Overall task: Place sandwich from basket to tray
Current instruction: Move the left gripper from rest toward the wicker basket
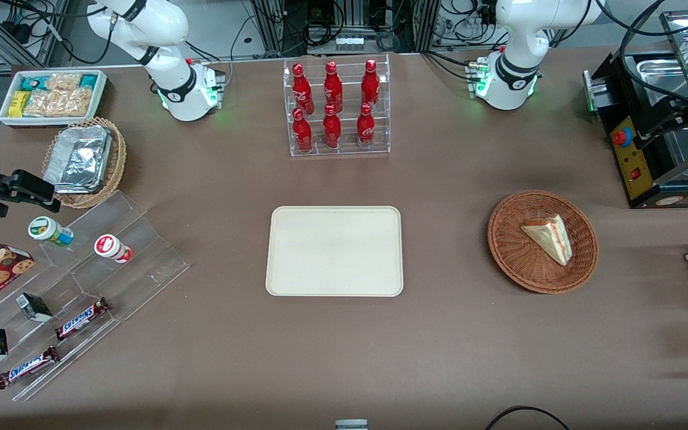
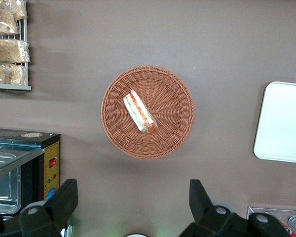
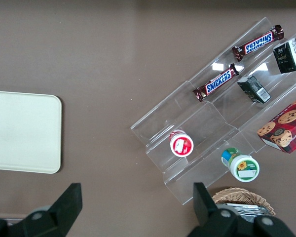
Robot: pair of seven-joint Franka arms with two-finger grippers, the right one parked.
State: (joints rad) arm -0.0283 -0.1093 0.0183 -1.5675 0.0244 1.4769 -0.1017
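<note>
Lying in the basket (image 1: 542, 241), the sandwich (image 1: 549, 238) is uncovered; the released gripper (image 2: 133, 202) hangs apparently high above, tray (image 1: 334, 251) alongside, oven (image 1: 666, 128) near.

The sandwich (image 1: 548, 238) is a small triangular wedge of pale bread lying on its side in the basket (image 1: 508, 251), a bit off-center toward the working arm's end of the table. You can see red, orange and green filling striped along the cut edge.

The basket is a round, shallow reddish-brown wicker bowl sitting flat on the table (image 1: 439, 334), roughly midway between the near and far edges.

The tray (image 1: 334, 251) is a flat cream-beige rectangle with rounded corners and a low rim, lying about mid-table, well apart from the basket.

The gripper (image 2: 133, 205) hangs high over the table with the basket below it, fingers (image 2: 64, 200) spread wide.
</note>
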